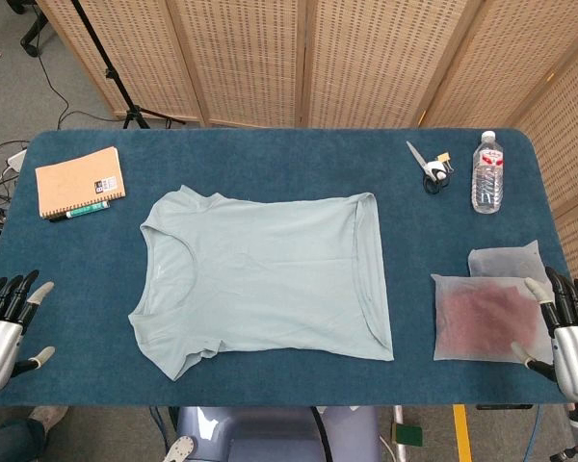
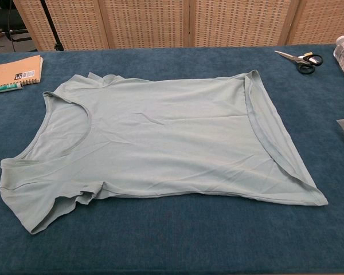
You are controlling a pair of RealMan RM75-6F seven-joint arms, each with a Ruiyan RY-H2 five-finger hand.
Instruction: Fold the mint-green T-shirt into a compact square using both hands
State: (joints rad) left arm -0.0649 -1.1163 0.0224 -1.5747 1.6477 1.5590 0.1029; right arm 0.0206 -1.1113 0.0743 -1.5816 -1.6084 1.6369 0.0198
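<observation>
You are waiting with your left hand (image 1: 5, 322) and right hand (image 1: 570, 332) at the table's (image 1: 270, 164) near corners, fingers spread and gripping nothing, well apart from the mint-green T-shirt (image 1: 265, 274), so be bringing both in together toward one long edge and lifting it evenly. The shirt is lying flat mid-table, neckline to your left and hem to your right, lightly wrinkled, with the near sleeve rumpled.

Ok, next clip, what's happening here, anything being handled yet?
Not yet. The mint-green T-shirt lies spread flat and unfolded on the blue table, neck toward the robot's left. The left hand and right hand sit open at the table's near corners, touching nothing. Folding has not begun.
</observation>
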